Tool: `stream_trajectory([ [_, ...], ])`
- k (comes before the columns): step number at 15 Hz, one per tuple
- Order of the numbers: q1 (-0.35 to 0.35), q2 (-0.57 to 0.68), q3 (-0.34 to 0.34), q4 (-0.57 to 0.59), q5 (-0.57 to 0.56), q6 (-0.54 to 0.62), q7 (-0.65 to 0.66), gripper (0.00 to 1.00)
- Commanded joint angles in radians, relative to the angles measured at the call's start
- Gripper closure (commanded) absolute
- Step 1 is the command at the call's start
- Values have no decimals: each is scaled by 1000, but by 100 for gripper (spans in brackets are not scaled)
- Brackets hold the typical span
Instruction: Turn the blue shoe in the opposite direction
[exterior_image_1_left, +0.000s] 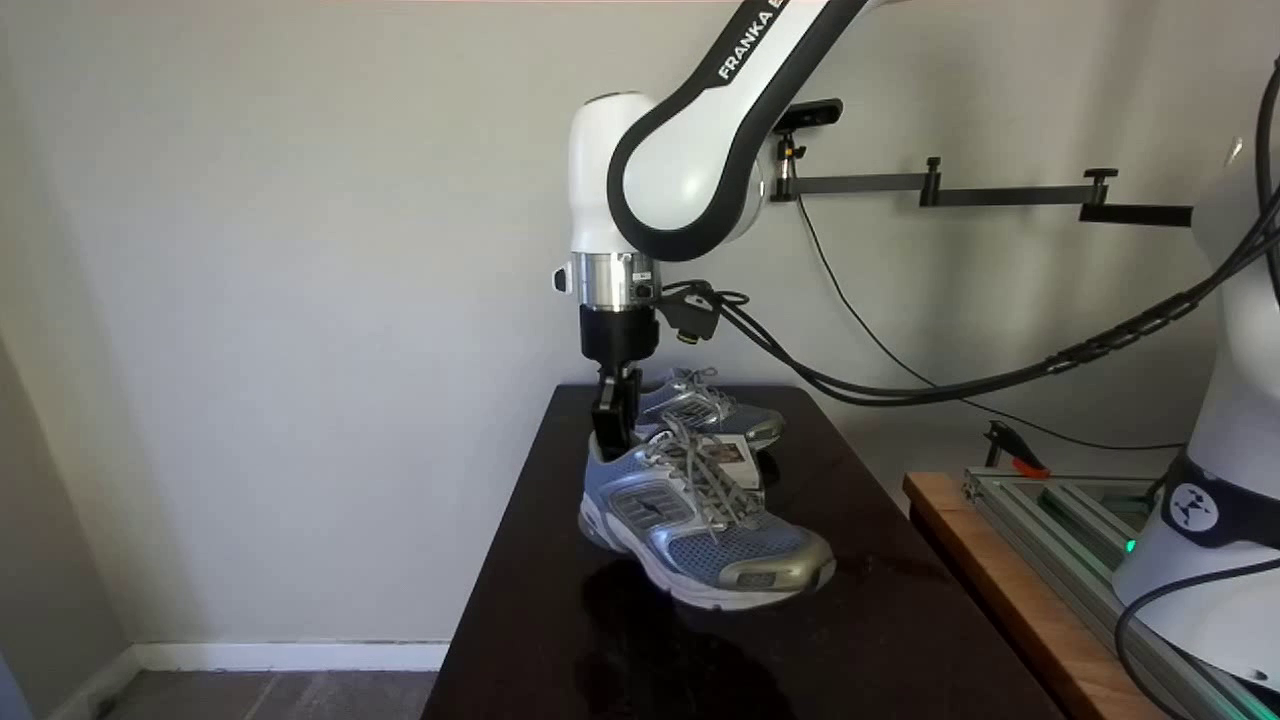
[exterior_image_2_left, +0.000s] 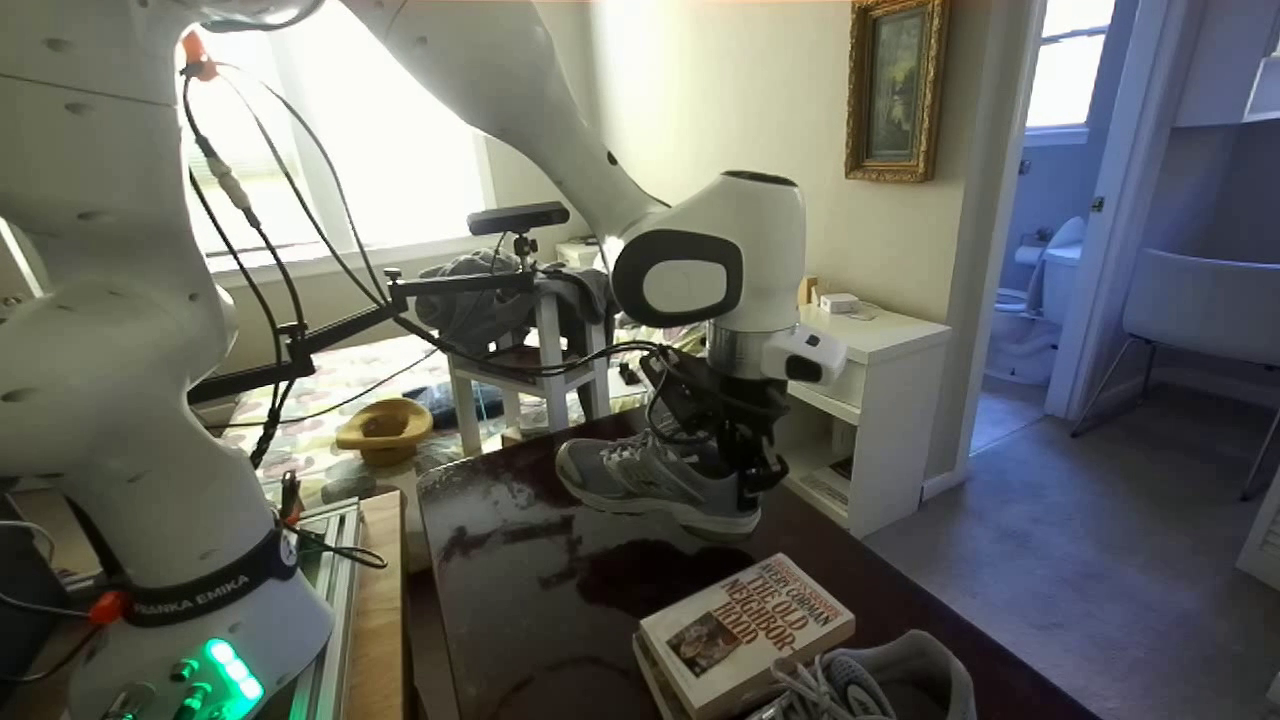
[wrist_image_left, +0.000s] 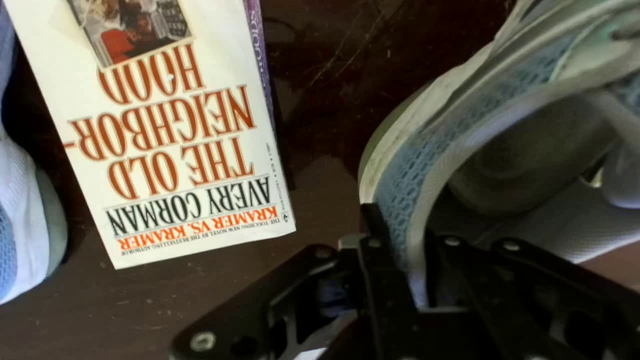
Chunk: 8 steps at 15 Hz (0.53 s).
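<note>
At the left of your wrist view, the matching shoe (wrist_image_left: 25, 225) is partly cut off; next, two stacked books (wrist_image_left: 170, 150) lie on the table (wrist_image_left: 320, 205). Farther right, your gripper (wrist_image_left: 410, 237) is clamped on the heel collar of the blue shoe (wrist_image_left: 500, 125) — one finger outside, one inside. That shoe is upright, toe toward the robot's base (exterior_image_1_left: 1180, 600) — on or just above the table, you cannot tell.

In an exterior view, the lens is facing that pale wall (exterior_image_1_left: 300, 250), down this dark table (exterior_image_1_left: 900, 650); in an exterior view, it's looking roughly back, past the nearby robot base (exterior_image_2_left: 180, 510), toward a window (exterior_image_2_left: 385, 170). Both are sharing the blue shoe (exterior_image_1_left: 690, 530), which the wrist view is eyeing closely from above.
</note>
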Motion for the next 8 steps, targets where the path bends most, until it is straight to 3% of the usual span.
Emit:
stream_trajectory([
  [1,38,4,-38,-6,-15,26,212,97],
  [7,104,-13,-108,-20,-46,-33,582,97],
  [8,73,15,-81,-1,-6,-6,463,89],
])
